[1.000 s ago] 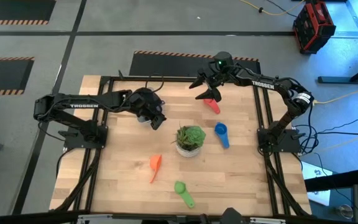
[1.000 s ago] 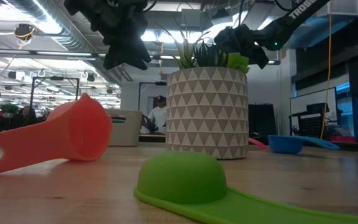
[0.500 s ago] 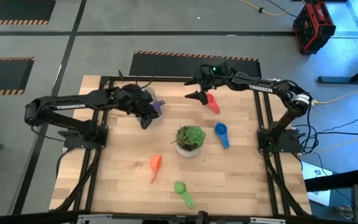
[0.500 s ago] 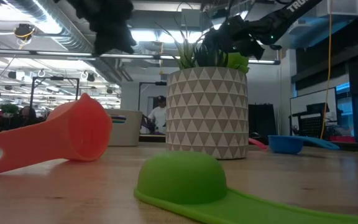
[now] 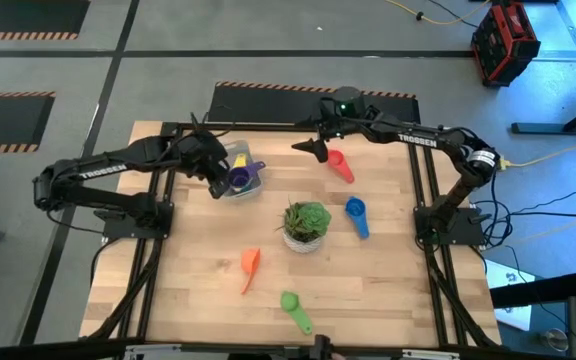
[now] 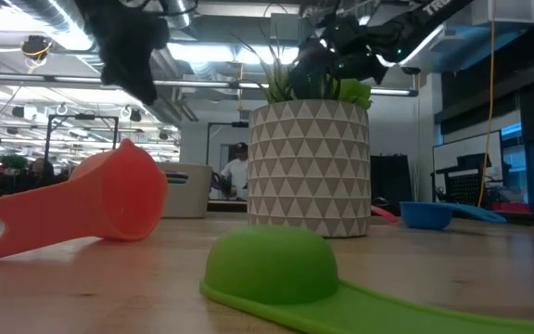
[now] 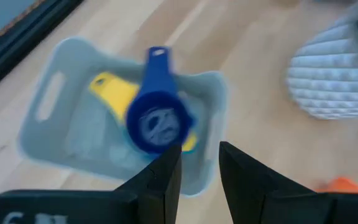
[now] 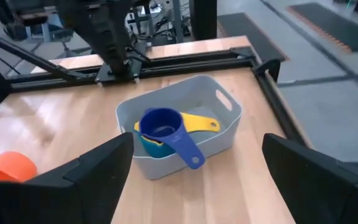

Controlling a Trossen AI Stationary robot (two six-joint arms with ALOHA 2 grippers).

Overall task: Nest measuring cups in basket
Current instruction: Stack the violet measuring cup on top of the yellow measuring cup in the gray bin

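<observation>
The grey-white basket [image 5: 252, 181] stands left of centre, toward the far side of the table. A dark blue cup [image 7: 157, 118] lies in it on top of a yellow cup [image 7: 110, 90], with a light blue cup [image 8: 151, 144] beneath. My left gripper [image 5: 215, 168] hovers open just left of the basket, above it [image 7: 201, 168]. My right gripper [image 5: 313, 150] hangs wide open in the air beside the red cup [image 5: 340, 166], which lies on the table. A blue cup [image 5: 356, 215], an orange cup [image 5: 249, 266] and a green cup [image 5: 293, 308] lie loose on the table.
A white patterned pot with a green plant [image 5: 306, 222] stands mid-table between the basket and the loose cups. In the low view the orange cup [image 6: 109, 199] and the green cup [image 6: 272, 264] lie nearest, in front of the pot [image 6: 309, 167]. A black frame borders the table.
My left gripper has drawn back from over the basket toward the table's left edge and risen, uncovering the basket with the dark blue cup in it. My right gripper has moved from above the red cup toward the table's left, now beside it.
</observation>
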